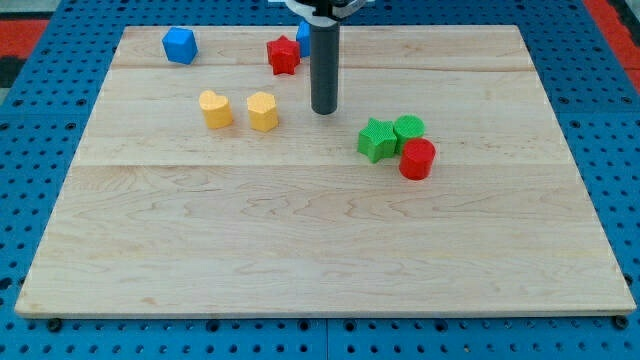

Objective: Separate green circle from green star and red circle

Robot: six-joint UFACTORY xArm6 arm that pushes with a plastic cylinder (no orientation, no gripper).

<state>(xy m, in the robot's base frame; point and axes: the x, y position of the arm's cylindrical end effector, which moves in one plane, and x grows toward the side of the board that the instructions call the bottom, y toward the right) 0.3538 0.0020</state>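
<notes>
The green circle (408, 128) sits right of the board's middle, touching the green star (376, 140) on its left and the red circle (417, 159) just below it. The three form a tight cluster. My tip (323, 110) is at the lower end of the dark rod, up and to the left of the cluster, apart from it, roughly between the green star and the yellow blocks.
A yellow heart-like block (215, 108) and a yellow hexagon-like block (263, 111) lie left of my tip. A red star (284, 55) and a blue block (180, 45) lie near the top; another blue block (303, 36) is partly hidden behind the rod.
</notes>
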